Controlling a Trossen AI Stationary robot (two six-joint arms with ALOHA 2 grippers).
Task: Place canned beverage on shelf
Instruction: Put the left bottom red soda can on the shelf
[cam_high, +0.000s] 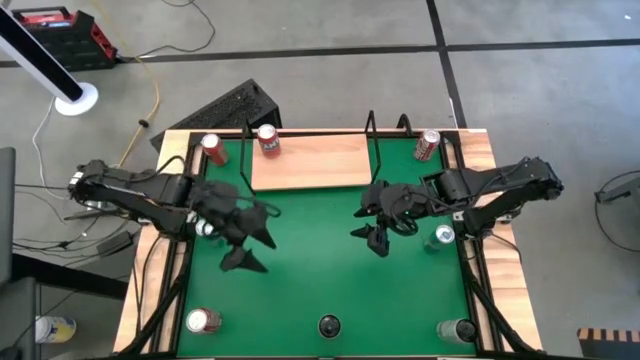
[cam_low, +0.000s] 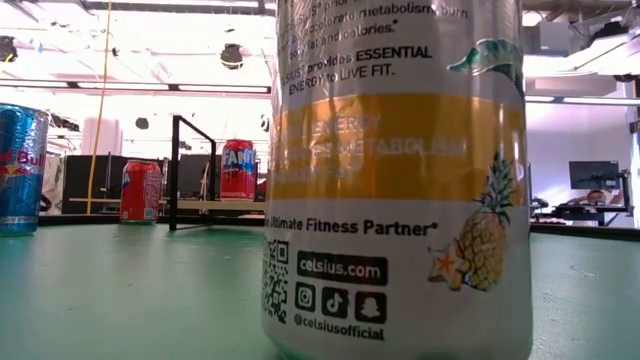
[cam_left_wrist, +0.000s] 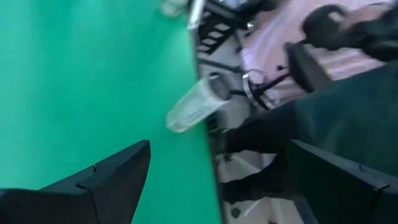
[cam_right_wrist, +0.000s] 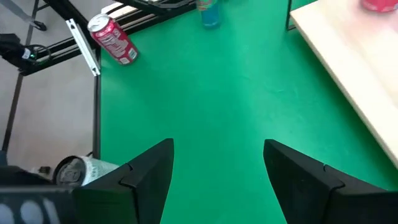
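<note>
Shelf: the light-wood shelf (cam_high: 310, 162) sits at the far middle of the green worktop (cam_high: 320, 290). One red can (cam_high: 268, 140) already stands on its far left corner.

Loose cans: a red can (cam_high: 211, 149) lies just left of the shelf and another red can (cam_high: 427, 145) just right of it. A silver can (cam_high: 443, 237) is at the right edge, a silver-topped red can (cam_high: 203, 321) at the near left, and a white Celsius can (cam_low: 395, 180) stands close against the low camera.

Left end effector (cam_high: 250, 242): spread wide over bare worktop left of centre, holding nothing.

Right end effector (cam_high: 372, 235): only part open right of centre, empty — no can lies between its fingers.

Stage: in my judgement you have not yet committed to a can.

Risk, approach: the silver can sits hard by the right arm's body — swinging round to it could knock it off the edge.

Risk, placement: the shelf's black rod frame (cam_high: 385, 128) rises at each end; a low carry could catch it, or nudge the standing can.

Risk, arms: both end effectors are near the centre — moving together invites contact.
</note>
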